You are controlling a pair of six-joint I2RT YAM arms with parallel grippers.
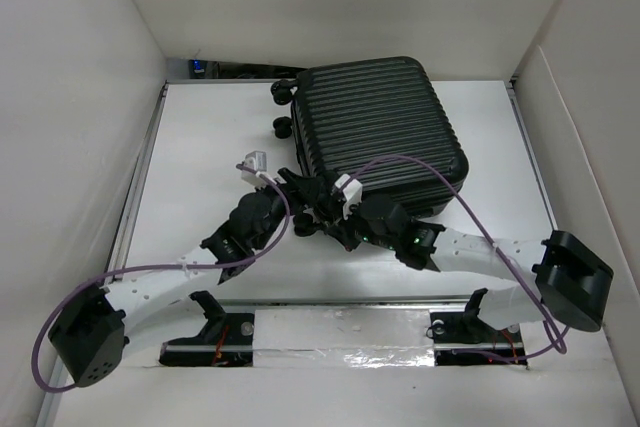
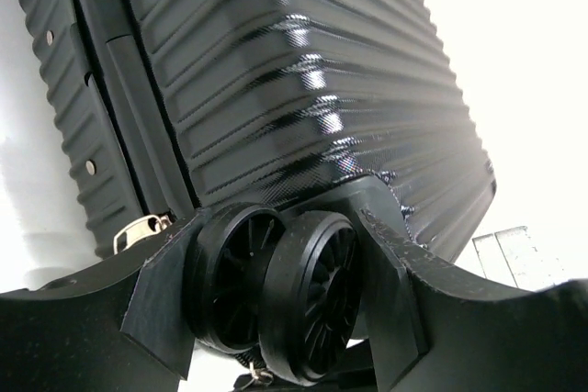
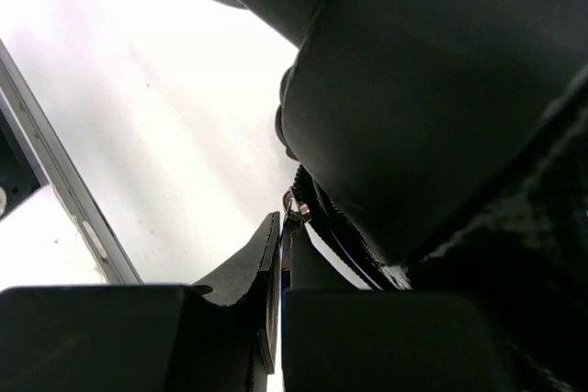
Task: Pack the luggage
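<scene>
1. The black hard-shell suitcase with ribbed shells [image 1: 385,127] is laid flat on the white table [image 1: 200,187], in the far middle and a little to the right. Two of its small black caster wheels [image 1: 284,94] are seen on its left side.
2. The left gripper [image 1: 300,190] is placed at the near left corner of the suitcase.
3. In the left wrist view, a double black caster wheel [image 2: 276,300] is seen between the fingers [image 2: 161,305] of this gripper. The jaws are clamped on the wheel from both sides.
4. A small metal zipper pull [image 2: 138,229] is seen at the seam between the two shells, left of the held wheel.
5. The right gripper [image 1: 328,215] is placed just beside the left one, at the same corner.
6. In the right wrist view its fingers [image 3: 138,337] are seen almost together, with only a thin slit between them. Whether something is pinched there cannot be told, as the fingers and the suitcase parts around them are all black.
</scene>
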